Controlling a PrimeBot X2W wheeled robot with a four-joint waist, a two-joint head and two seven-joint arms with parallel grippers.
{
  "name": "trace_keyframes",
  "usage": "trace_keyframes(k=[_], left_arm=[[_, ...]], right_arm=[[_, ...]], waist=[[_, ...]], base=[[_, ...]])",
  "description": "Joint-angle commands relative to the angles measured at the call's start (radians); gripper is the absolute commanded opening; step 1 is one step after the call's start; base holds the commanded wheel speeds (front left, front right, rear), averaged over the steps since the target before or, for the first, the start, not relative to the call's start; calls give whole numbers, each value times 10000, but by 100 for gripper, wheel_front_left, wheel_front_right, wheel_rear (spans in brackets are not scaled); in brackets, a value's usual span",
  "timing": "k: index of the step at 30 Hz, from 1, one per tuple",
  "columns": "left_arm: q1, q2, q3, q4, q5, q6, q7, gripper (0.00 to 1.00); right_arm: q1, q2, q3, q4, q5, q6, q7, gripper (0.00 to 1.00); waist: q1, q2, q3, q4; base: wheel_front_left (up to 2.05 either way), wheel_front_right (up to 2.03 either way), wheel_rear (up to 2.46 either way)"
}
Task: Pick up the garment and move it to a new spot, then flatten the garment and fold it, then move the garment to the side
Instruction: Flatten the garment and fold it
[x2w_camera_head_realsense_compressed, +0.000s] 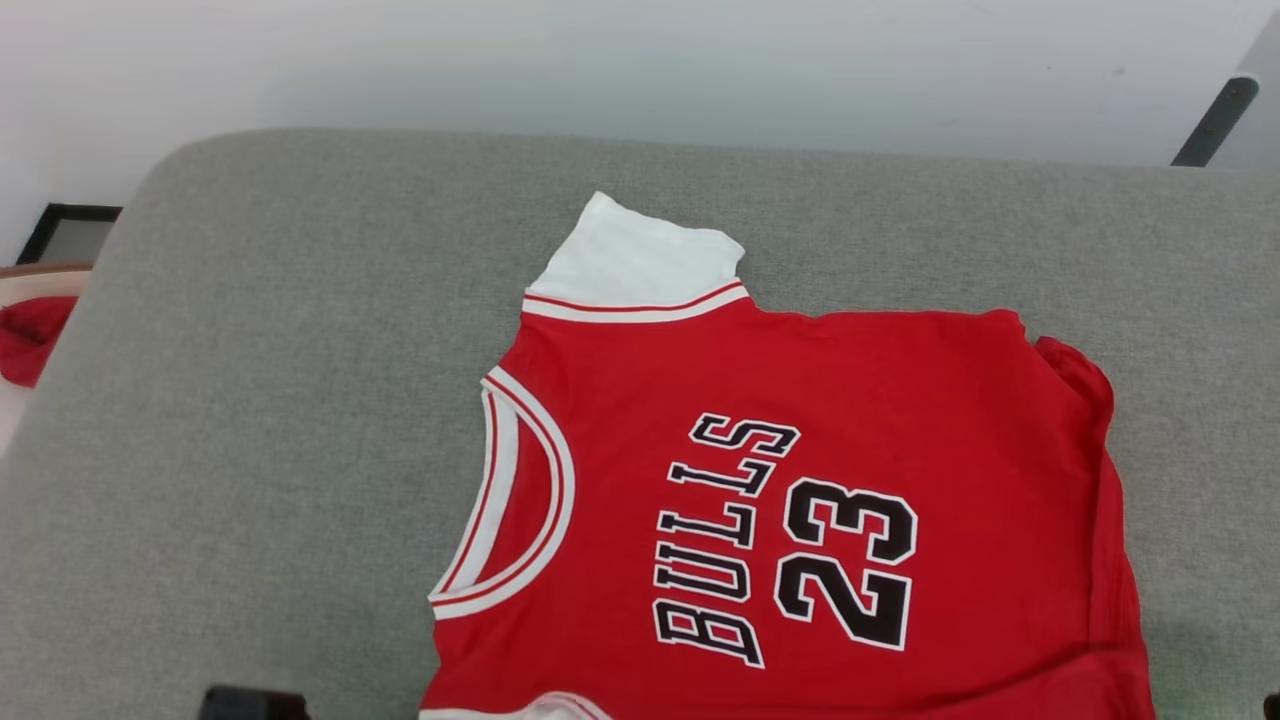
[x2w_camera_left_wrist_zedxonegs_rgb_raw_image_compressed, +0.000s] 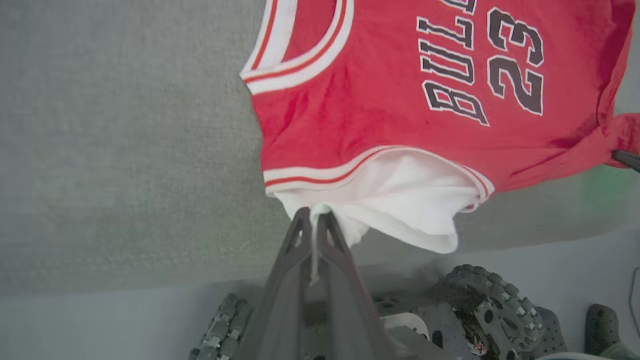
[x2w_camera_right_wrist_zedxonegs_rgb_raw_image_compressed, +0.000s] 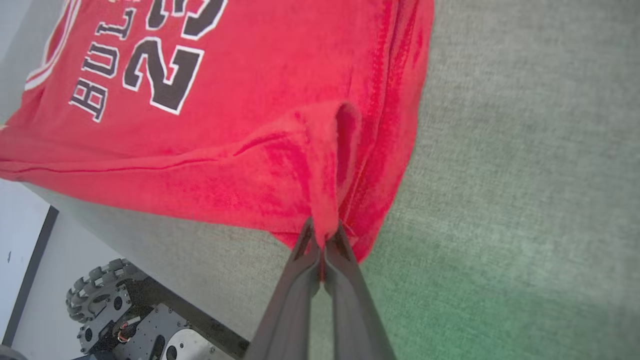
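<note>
Underneath everything, a broad grey woven cushion top (x2w_camera_head_realsense_compressed: 300, 420), rounded at its far left corner. On it, right of centre in the head view, the garment (x2w_camera_head_realsense_compressed: 880, 400): a red jersey lying chest-up and mostly flat, collar toward the robot's left, hem toward its right. Black white-outlined BULLS (x2w_camera_head_realsense_compressed: 715, 545) and 23 (x2w_camera_head_realsense_compressed: 848, 560) reading sideways. White sleeve panel (x2w_camera_head_realsense_compressed: 640, 255) with red-white striped trim at the far side, striped neckline (x2w_camera_head_realsense_compressed: 525, 500) at the left. A second white panel (x2w_camera_left_wrist_zedxonegs_rgb_raw_image_compressed: 400, 200) at the near edge, reaching past the cushion's front edge in the left wrist view. Below that edge, pale floor (x2w_camera_left_wrist_zedxonegs_rgb_raw_image_compressed: 100, 320) and the robot's base (x2w_camera_left_wrist_zedxonegs_rgb_raw_image_compressed: 400, 325) with studded wheels (x2w_camera_left_wrist_zedxonegs_rgb_raw_image_compressed: 487, 300). Left gripper (x2w_camera_left_wrist_zedxonegs_rgb_raw_image_compressed: 314, 216) clamped tight on a pinch of the near white panel, a fold of cloth caught between the dark fingers. Right gripper (x2w_camera_right_wrist_zedxonegs_rgb_raw_image_compressed: 324, 235) likewise clenched on a bunched red corner at the hem end, fabric drawn up in a ridge to the fingertips. Off the cushion's far left, a scrap of red cloth (x2w_camera_head_realsense_compressed: 30, 335) just below a small dark frame (x2w_camera_head_realsense_compressed: 70, 225); at the far right, a slim dark bar (x2w_camera_head_realsense_compressed: 1213, 122)
</note>
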Motion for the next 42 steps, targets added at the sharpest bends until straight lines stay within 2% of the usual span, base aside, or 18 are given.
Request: trace_keyframes(k=[1, 3, 7, 11, 17, 23, 28, 33, 35, 37, 38, 39, 40, 42], left_arm=[[-384, 281, 58, -53, 452, 146, 115, 0], [-554, 380, 68, -72, 647, 146, 192, 0], [-1478, 760, 101, 110, 1722, 98, 687, 0], [-2500, 854, 117, 561, 2731, -323, 1381, 0], [-3849, 251, 139, 1740, 3575, -1440, 2357, 0], [-4718, -793, 2, 3351, 3900, -2725, 3061, 0], [-4981, -1616, -87, 4850, 3645, -3759, 3368, 0], [-4995, -2202, -148, 6170, 3407, -4493, 3454, 0], [-4961, -2390, -109, 6542, 3290, -4653, 3409, 15], [-4930, -2537, -46, 6805, 3129, -4788, 3310, 41], [-4917, -2574, 11, 6924, 3102, -4783, 3262, 59], [-4910, -2601, 41, 6996, 3051, -4792, 3190, 80], [-4898, -2629, 79, 7036, 3010, -4822, 3139, 100], [-4837, -2649, 128, 7059, 2920, -4842, 3064, 100]], right_arm=[[-43, 162, -368, -157, -119, -10, 187, 0], [-115, 250, -545, -229, -173, -10, 271, 0], [-437, 592, -1126, -423, -578, -10, 778, 0], [-916, 999, -1607, -528, -1108, -12, 1353, 0], [-1803, 1690, -2087, -441, -1952, -10, 2191, 0], [-2585, 2200, -2317, -30, -2525, -10, 2950, 0], [-3102, 2585, -2291, 328, -2838, -10, 3430, 0], [-3449, 2890, -2203, 657, -3116, -10, 3859, 0], [-3512, 2970, -2205, 744, -3149, -10, 3953, 20], [-3561, 3022, -2215, 787, -3161, -10, 4016, 36], [-3588, 3056, -2221, 808, -3147, -10, 4064, 56], [-3634, 3068, -2216, 820, -3152, -10, 4112, 97], [-3695, 3077, -2219, 819, -3164, -10, 4146, 100], [-3730, 3106, -2244, 806, -3102, -10, 4196, 100]], waist=[[0, 0, 46, -62], [0, 0, 61, -86], [0, 0, 85, -164], [0, 0, 162, -278], [0, 0, 417, -454], [0, 0, 608, -552], [0, 0, 732, -608], [0, 0, 818, -648], [0, 0, 824, -646], [0, 0, 811, -636], [0, 0, 797, -629], [0, 0, 775, -622], [0, 0, 743, -615], [0, 0, 655, -596]], base=[[0, 0, 0], [0, 0, 0], [0, 0, 0], [0, 0, 0], [0, 0, 0], [0, 0, 0], [0, 0, 0], [0, 0, 0], [0, 0, 0], [0, 0, 0], [0, 0, 0], [0, 0, 0], [0, 0, 0], [0, 0, 0]])
